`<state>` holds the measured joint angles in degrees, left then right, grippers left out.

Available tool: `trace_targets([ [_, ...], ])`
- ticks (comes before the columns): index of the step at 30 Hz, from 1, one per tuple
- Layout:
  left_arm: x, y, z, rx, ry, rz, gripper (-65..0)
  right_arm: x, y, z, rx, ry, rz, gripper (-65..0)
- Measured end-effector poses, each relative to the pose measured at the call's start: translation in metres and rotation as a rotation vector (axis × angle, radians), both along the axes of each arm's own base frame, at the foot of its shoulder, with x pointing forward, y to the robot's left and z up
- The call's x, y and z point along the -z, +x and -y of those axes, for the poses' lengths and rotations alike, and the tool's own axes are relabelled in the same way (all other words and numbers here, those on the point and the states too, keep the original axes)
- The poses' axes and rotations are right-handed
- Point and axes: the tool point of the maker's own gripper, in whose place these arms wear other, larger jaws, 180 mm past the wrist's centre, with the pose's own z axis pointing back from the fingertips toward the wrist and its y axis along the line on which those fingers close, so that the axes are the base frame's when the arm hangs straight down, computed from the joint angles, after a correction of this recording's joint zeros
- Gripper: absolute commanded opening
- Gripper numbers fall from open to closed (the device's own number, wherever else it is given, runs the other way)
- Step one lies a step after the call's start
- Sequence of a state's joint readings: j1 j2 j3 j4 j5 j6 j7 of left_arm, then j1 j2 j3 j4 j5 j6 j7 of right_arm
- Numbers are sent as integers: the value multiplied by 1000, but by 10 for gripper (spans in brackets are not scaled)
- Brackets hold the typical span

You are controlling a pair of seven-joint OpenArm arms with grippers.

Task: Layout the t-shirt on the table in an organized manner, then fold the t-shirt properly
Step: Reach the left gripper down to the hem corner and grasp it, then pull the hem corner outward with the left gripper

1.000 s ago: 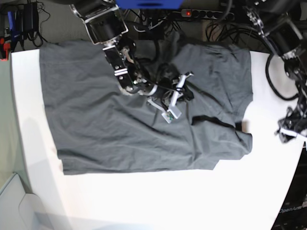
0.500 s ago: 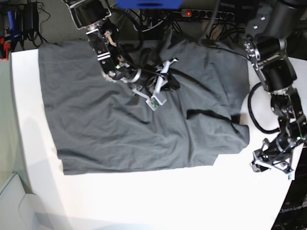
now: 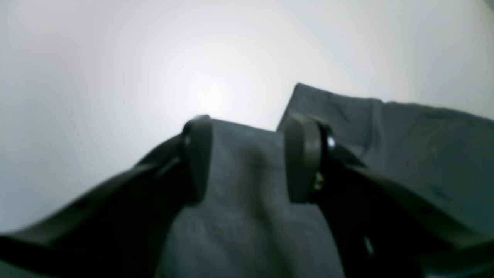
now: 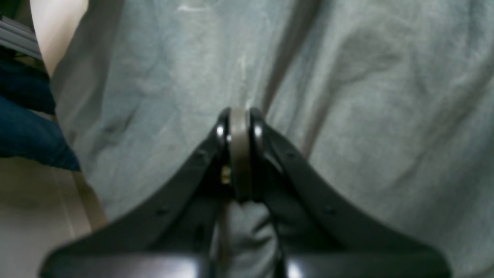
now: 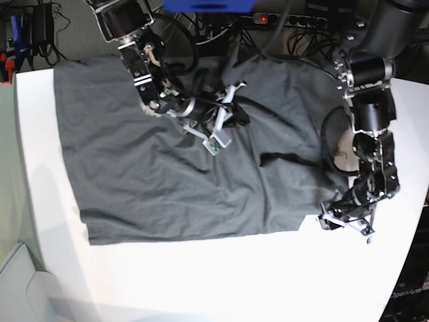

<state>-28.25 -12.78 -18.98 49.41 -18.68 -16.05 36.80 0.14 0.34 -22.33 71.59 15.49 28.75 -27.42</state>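
1. Shirt: the plain dark charcoal-grey short-sleeved cotton t-shirt (image 5: pixel 188 168) lies on the large matte white surface (image 5: pixel 221 282), covering its far half and reaching the far edge. You can see it opened out to a roughly rectangular sheet, not bunched in a heap.
2. Layout, judged mostly done but not finished: wrinkles cross the middle, a dark fold line sits right of centre in the base view, and that side's lower corner looks rumpled.
3. Folding, judged not yet begun: no part is doubled over neatly, so you have every fold ahead of you.
4. Right end effector (image 4: pixel 240 127): pressed together over the shirt's upper middle. The right wrist view shows a thin pale strip between the pads; whether that is cloth cannot be told.
5. Left end effector (image 3: pixel 247 158): spread, with the shirt's edge showing between the parted fingers and nothing pinched. In the base view it sits at the shirt's lower corner on that view's right.
6. Remaining for you, as a judgement: flatten that corner and the sleeves, then fold.
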Motion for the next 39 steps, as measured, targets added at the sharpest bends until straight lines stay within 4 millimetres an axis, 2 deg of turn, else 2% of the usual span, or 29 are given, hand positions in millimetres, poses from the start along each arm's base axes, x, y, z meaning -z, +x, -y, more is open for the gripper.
trace_targets([
  [3,7,-6,-2,-3,2,-13,-351,0,0,0,-1,-2,-2,-650],
  [9,41,-23,3,-6,-30,-107,-351,0,2,0,-6,-9,-1,-650],
  [22,54,-16,-2,-79,-78,-37,-359,-1,3,0,-6,-10,2,-650],
  [24,53,-16,-1,-80,-80,-34,-399,-1,3,1,-6,-10,2,-650],
  [25,55,-16,-1,-84,-81,-37,-447,-1,3,1,-6,-10,1,-650],
  [28,58,-17,1,-87,-89,-43,-646,-1,3,2,-6,-12,2,-650],
  [35,55,-14,7,-77,-101,-51,-646,0,3,2,-5,-12,1,-650],
  [39,40,-4,9,-51,-68,-53,-646,0,3,2,-5,-12,1,-650],
])
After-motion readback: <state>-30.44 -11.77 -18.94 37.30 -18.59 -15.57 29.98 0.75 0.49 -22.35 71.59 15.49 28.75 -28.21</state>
